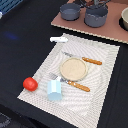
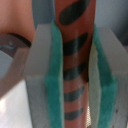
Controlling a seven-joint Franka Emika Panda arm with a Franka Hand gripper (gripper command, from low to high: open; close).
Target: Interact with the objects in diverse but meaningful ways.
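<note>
In the wrist view my gripper [image 2: 75, 70] is shut on the brown sausage stick [image 2: 74, 25], which has dark stripes and stands between the green pads [image 2: 52, 75]. In the exterior view only dark parts of the gripper [image 1: 95, 4] show at the top edge, above a grey pot [image 1: 96, 16]. A second grey pot [image 1: 70, 11] stands beside it. The red tomato [image 1: 30, 83] lies on the mat's edge, at the exterior view's left. The pale blue cup [image 1: 55, 90] stands on the mat. The white flat piece [image 1: 58, 39] lies by the mat's far corner.
The pots rest on a brown board [image 1: 107, 31] at the back. A striped placemat [image 1: 102, 95] carries a beige plate [image 1: 73, 68] and two orange-handled utensils [image 1: 91, 61]. A bowl [image 1: 125, 19] sits at the right edge of the exterior view.
</note>
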